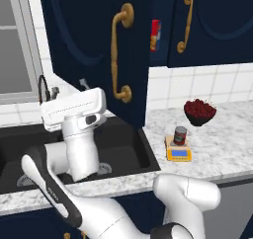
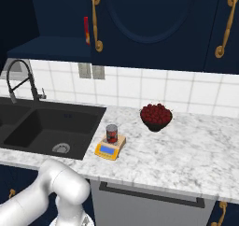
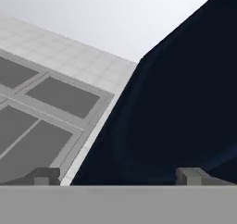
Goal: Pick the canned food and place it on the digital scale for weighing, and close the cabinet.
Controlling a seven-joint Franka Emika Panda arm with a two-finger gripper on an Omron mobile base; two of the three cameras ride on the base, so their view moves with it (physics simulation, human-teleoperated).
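So the canned food point(image 1: 180, 135) is already sitting upright on the digital scale point(image 1: 178, 153) on the worktop point(image 1: 232, 149), and we reckon only the cabinet point(image 1: 94, 45) door is left. It's swung open over the sink point(image 1: 123, 149), its navy panel right ahead of our jaws, which are spread wide and pinching nothing. Pushing it rightward looks like the move.

White tile wall point(image 2: 140, 92), marble counter point(image 2: 196, 150), black sink point(image 2: 42, 127) w/ faucet point(image 2: 21, 78), window point(image 1: 15, 50).

Even, soft rendered light, faint shadows, no glare, slightly blurry low-resolution detail throughout
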